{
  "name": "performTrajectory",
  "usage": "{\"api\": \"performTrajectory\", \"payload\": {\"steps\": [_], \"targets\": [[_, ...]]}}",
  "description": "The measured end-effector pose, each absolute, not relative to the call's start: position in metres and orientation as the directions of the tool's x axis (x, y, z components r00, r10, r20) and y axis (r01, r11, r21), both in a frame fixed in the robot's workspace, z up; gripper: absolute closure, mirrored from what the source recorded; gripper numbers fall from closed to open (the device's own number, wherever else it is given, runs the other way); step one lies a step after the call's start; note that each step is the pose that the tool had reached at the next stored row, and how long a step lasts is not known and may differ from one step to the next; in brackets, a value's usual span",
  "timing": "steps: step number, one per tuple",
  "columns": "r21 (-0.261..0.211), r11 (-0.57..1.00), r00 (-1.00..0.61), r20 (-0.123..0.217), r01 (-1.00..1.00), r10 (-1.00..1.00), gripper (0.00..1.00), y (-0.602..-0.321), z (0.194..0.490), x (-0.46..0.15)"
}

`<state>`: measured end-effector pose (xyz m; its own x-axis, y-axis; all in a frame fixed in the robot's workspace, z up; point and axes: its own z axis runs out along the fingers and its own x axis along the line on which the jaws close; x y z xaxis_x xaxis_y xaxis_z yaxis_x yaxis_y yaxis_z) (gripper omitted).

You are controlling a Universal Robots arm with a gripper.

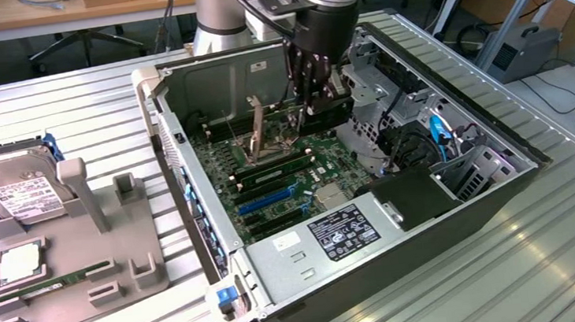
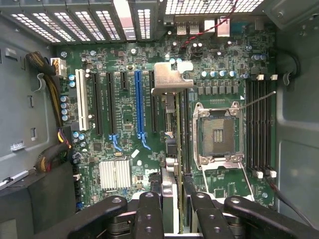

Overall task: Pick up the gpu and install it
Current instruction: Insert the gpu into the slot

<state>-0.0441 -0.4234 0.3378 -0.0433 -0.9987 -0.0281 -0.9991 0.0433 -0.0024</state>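
The gpu [image 2: 172,149] shows edge-on in the wrist view as a thin dark card, with its silver bracket [image 2: 168,78] at the far end. My gripper [image 2: 174,211] is shut on it, one black finger on each face. The card hangs above the green motherboard [image 2: 124,64], over the black slots between the long blue slot [image 2: 139,104] and the open CPU socket [image 2: 218,135]. In the exterior view my gripper [image 1: 312,83] reaches down into the open computer case [image 1: 206,240], and the dark card [image 1: 330,108] sits below the fingers, above the board.
A grey fixture tray [image 1: 103,218] at the exterior view's left holds a hard drive [image 1: 16,195], a CPU [image 1: 19,262] and a RAM stick [image 1: 52,285]. The raised socket lever [image 1: 258,128], drive cage [image 1: 387,96] and cables [image 2: 50,84] crowd the case.
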Motion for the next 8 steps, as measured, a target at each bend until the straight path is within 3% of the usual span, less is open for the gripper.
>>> {"api": "performTrajectory", "payload": {"steps": [8], "targets": [[-0.002, 0.043, -0.043, -0.028, -0.999, -0.999, 0.73, -0.4256, 0.3374, -0.0442]]}}
